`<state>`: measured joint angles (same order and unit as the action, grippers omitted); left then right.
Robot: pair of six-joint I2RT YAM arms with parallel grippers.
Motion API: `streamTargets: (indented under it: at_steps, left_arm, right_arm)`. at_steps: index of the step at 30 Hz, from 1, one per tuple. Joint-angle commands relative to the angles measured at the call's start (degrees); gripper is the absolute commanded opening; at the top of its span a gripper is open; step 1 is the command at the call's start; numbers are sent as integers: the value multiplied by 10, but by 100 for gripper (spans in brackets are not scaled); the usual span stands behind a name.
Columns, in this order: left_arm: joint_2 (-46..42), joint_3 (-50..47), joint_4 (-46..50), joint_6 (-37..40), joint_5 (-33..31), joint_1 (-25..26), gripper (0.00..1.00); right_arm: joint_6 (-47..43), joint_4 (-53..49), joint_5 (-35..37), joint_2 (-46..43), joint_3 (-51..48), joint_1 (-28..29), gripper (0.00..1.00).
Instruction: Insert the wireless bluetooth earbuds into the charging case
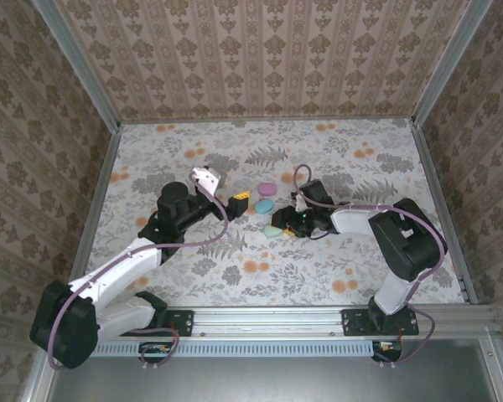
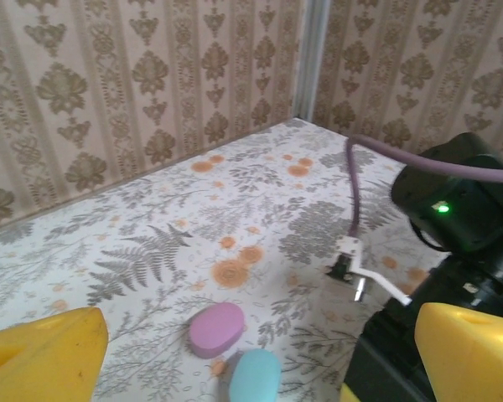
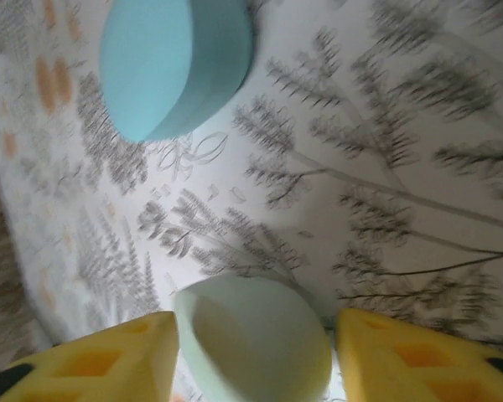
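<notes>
Left gripper [image 1: 239, 201]: jaws wide apart, nothing in them. On the left wrist cam I see both yellow fingers [image 2: 42, 356] at the frame's bottom corners, with the pink and blue cases on the floral mat [image 1: 360, 276] between them.

Right gripper [image 3: 253, 322]: jaws partway apart, straddling the mint charging case [image 3: 251, 352]. The case sits between the two yellow pads [image 3: 92, 360], and each pad edge is right up against its side. I can't tell whether they're pressing it or just clear of it. From the top cam the case looks to be down on the mat.

The other cases are in mid-table, between the two grippers:
- The pink charging case [image 2: 216, 329] is farthest from the arm bases.
- The blue charging case [image 2: 255, 377] is just beside the pink one on the near side, with a small gap between them.
- The mint case is nearer the bases again, apart from the blue one.

All three look closed from what I can see.

Earbuds: too small for me to pick out against the mat's orange print, so I can't place them.

The right arm's wrist has a green LED [image 2: 441, 207] lit, and its purple cable [image 2: 356, 180] loops above the mat.
</notes>
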<state>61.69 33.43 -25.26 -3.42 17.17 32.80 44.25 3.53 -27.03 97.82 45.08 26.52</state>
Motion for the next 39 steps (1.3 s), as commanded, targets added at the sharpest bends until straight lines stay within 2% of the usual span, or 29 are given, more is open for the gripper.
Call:
streamTargets:
  at_steps: [1, 4, 7, 10, 11, 13, 15, 17, 19, 21, 22, 23, 26, 27, 28, 29, 30, 31, 33, 34, 37, 39]
  left_arm:
    - [-21, -12, 10, -9, -44, -16, 97]
    - [-26, -19, 38, 2, -105, -42, 100]
    - [-20, -16, 100, 2, -204, -103, 100]
    - [0, -17, 135, 0, -284, -179, 100]
    - [11, -17, 138, -7, -306, -206, 100]
    - [31, -12, 139, -22, -317, -248, 100]
    - [58, -15, 105, 1, -312, -272, 100]
    - [99, -15, 72, 21, -313, -287, 100]
    - [136, -12, 51, 33, -286, -298, 100]
    - [165, -23, -1, 36, -261, -300, 100]
    - [174, -34, -35, 53, -240, -299, 100]
    - [182, -44, -67, 66, -235, -297, 100]
    - [206, -65, -124, 59, -196, -317, 100]
    - [216, -77, -153, 59, -179, -321, 100]
    - [234, -98, -202, 62, -165, -324, 100]
    - [264, -118, -271, 68, -161, -324, 100]
    - [271, -130, -309, 68, -169, -324, 100]
    - [252, -128, -263, 53, -175, -328, 100]
    - [266, -121, -279, 39, -217, -329, 100]
    - [258, -116, -254, 36, -223, -325, 100]
    - [261, -112, -251, 46, -265, -307, 100]
    - [264, -113, -257, 48, -268, -306, 100]
  right_arm:
    - [-57, -130, 95, -43, 24, -5, 65]
    - [-94, -226, 213, -102, 48, -15, 72]
    - [-152, -266, 415, -185, 49, -20, 75]
    - [-249, -188, 610, -255, -11, -31, 85]
    - [-271, -137, 646, -266, -42, -46, 90]
    - [-270, -111, 617, -272, -51, -112, 92]
    - [-318, -45, 563, -266, -66, -149, 92]
    - [-384, 100, 547, -240, -116, -160, 92]
    - [-430, 224, 510, -204, -156, -169, 92]
    - [-443, 293, 467, -169, -168, -179, 92]
    - [-448, 293, 441, -164, -163, -182, 92]
    - [-477, 332, 398, -156, -175, -184, 92]
    - [-461, 408, 369, -145, -211, -209, 93]
    - [-456, 441, 320, -142, -230, -229, 93]
    - [-452, 512, 274, -128, -257, -243, 93]
    - [-453, 586, 268, -95, -275, -244, 93]
    - [-454, 591, 278, -87, -280, -241, 94]
    - [-452, 524, 283, -110, -266, -241, 95]
    - [-433, 484, 336, -97, -230, -240, 100]
    - [-423, 457, 330, -98, -218, -249, 100]
    - [-423, 464, 326, -99, -221, -252, 100]
    - [-426, 458, 319, -100, -218, -251, 100]
